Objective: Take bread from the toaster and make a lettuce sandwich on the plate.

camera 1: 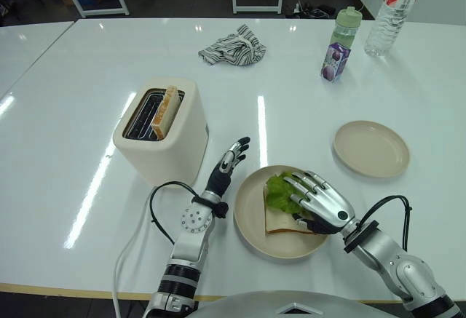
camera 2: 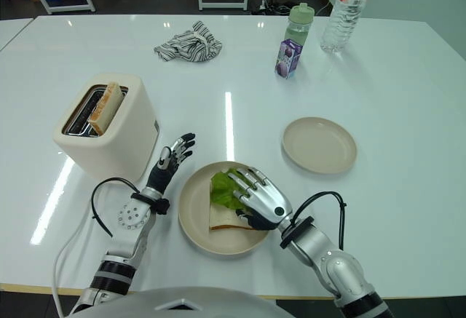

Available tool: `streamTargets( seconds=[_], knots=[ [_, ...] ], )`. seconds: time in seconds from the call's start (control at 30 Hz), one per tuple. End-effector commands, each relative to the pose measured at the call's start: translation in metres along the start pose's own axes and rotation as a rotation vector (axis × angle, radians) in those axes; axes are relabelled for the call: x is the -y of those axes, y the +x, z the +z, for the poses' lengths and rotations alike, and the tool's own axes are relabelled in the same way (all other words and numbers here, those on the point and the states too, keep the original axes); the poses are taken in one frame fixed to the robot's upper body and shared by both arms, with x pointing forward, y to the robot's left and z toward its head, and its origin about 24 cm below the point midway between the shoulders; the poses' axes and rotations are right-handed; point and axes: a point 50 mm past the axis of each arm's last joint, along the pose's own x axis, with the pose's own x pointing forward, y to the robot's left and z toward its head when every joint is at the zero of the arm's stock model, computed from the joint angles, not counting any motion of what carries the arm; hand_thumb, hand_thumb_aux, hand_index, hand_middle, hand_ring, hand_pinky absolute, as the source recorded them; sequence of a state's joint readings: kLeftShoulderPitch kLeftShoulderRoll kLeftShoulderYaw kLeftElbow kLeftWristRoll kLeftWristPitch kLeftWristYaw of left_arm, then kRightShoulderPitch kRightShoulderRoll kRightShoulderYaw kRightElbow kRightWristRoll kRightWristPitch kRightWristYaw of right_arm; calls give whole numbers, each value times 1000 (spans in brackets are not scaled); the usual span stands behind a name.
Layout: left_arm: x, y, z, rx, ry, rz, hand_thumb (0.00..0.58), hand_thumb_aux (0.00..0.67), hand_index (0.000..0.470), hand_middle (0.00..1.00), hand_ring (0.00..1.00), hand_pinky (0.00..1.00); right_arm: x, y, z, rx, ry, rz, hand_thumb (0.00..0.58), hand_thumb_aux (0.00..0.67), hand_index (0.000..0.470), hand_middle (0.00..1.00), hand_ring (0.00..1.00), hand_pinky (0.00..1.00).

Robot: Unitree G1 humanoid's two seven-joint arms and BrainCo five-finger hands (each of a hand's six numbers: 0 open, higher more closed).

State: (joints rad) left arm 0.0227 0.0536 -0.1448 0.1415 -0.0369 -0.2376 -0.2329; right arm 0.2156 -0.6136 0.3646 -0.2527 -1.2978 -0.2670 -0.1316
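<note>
Left eye view: right robot hand point(camera 1: 321, 200) lies palm-down, fingers stretched out, resting on lettuce point(camera 1: 278, 190) atop a bread slice point(camera 1: 279, 223) on the near plate point(camera 1: 247, 217), gripping nothing. Left robot hand point(camera 1: 224, 169), fingers straight and empty, stands edge-up between plate and toaster point(camera 1: 164, 145). Beyond, a second slice point(camera 1: 166, 111) stands in the toaster's slot.

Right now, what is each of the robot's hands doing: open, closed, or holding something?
Left hand: open, holding nothing, beside the toaster.
Right hand: open, fingers spread flat over the lettuce on the plate.
</note>
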Motion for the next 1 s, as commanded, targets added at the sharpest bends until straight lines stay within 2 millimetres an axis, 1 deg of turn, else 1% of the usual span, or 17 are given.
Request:
streamTargets(
  seconds=[0.03,0.07,0.1,0.13,0.33,0.57,0.67,0.87,1.0],
  knots=[
    [0,0,-1,-15,4,-2,0,0,0,0,0,0,-3,1,-1,0,-12,13,554,528,370,0,0,0],
    [0,0,-1,-16,4,-2,0,0,0,0,0,0,-3,1,-1,-1,-12,12,560,547,383,0,0,0],
    [0,0,-1,-17,4,-2,0,0,0,0,0,0,-3,1,-1,-1,-12,11,579,641,450,0,0,0],
    [1,0,-1,-17,3,-2,0,0,0,0,0,0,-3,1,-2,-2,-12,11,580,670,470,0,0,0],
    [1,0,-1,-17,3,-2,0,0,0,0,0,0,1,0,-3,-7,-5,-2,580,670,470,0,0,0],
    [1,0,-1,-19,3,-1,0,0,0,0,0,0,22,-3,-5,-34,10,-87,580,670,470,0,0,0],
    [1,0,-2,-21,3,0,0,0,0,0,0,0,29,-3,-1,-32,29,-114,580,670,470,0,0,0],
    [2,0,-3,-26,5,-2,0,0,0,0,0,0,30,0,12,-2,70,-114,580,670,470,0,0,0],
    [2,0,-4,-30,5,2,0,0,0,0,0,0,25,2,18,18,88,-95,580,670,470,0,0,0]
  ],
)
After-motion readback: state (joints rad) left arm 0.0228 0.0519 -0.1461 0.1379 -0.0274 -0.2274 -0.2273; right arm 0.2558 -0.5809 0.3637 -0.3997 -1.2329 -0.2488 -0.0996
